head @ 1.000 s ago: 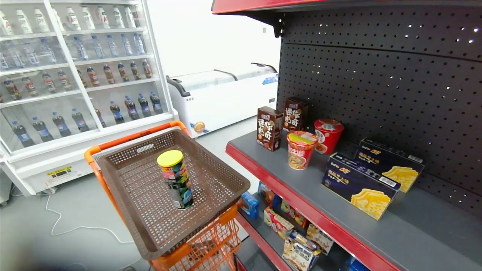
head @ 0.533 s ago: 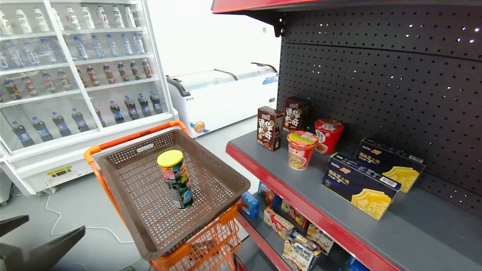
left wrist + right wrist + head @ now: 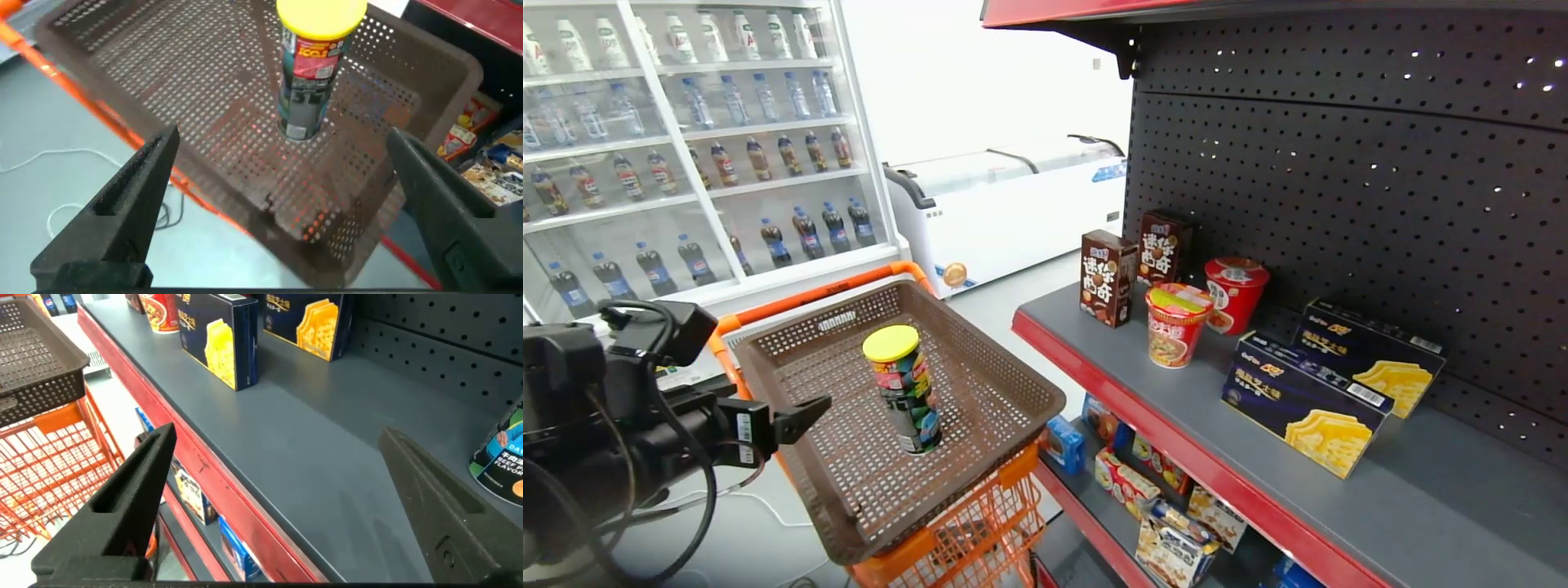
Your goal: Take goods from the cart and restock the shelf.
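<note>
Perforated plastic basket (image 3: 980, 367); glossy canister (image 3: 903, 392); matt shelf (image 3: 1413, 506).

I get bright, even light all round; the far wall (image 3: 980, 73) behind the freezer (image 3: 1005, 204) washes out white. Light pricks through holes in the pegboard (image 3: 1339, 188). The fridge (image 3: 686, 163) on the left is hazy with glare. Shadows on the shelf (image 3: 1421, 506) are soft. Straight lines bow near the head view's edges.
</note>
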Motion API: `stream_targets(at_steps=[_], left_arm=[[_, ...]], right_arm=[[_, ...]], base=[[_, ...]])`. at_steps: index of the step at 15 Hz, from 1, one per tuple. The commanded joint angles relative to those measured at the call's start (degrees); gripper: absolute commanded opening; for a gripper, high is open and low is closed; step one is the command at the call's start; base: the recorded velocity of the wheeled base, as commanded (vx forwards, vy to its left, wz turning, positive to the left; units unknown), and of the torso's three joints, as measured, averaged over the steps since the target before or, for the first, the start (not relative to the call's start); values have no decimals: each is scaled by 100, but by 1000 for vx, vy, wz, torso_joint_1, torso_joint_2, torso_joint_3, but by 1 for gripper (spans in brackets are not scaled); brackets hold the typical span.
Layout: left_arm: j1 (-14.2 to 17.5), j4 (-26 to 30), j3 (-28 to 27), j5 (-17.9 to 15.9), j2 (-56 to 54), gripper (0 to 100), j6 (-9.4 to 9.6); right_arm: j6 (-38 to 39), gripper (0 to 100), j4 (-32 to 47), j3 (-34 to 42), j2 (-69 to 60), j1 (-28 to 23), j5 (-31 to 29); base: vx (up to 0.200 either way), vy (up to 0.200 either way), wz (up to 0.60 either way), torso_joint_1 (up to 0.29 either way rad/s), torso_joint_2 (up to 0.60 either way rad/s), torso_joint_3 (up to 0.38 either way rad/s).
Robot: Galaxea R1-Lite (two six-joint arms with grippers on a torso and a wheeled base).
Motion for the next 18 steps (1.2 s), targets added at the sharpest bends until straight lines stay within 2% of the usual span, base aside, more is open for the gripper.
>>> stream_targets(at_steps=[1, 6, 7, 11, 14, 18], left_arm=[[-99, -605, 165, -146, 1144, 100, -3], [-151, -1625, 51, -296, 2428, 100, -3], [-151, -1651, -2, -313, 2515, 100, -3], [-213, -1739, -968, -339, 3377, 100, -178], [-362, -1748, -1592, -339, 3922, 100, -152], [-643, -1800, -1944, -322, 4440, 100, -90]], right_arm=[[-6, 100, -1, 1, 2, -1, 2], [3, 100, -1, 1, 2, -1, 2], [-6, 100, -1, 1, 2, 7, 2], [-6, 100, -1, 1, 2, -1, 2], [3, 100, -1, 1, 2, -1, 2], [3, 100, -1, 1, 2, 7, 2]], base=[[0, 0, 0, 0, 0, 0], [0, 0, 0, 0, 0, 0], [0, 0, 0, 0, 0, 0], [0, 0, 0, 0, 0, 0], [0, 0, 0, 0, 0, 0], [0, 0, 0, 0, 0, 0]])
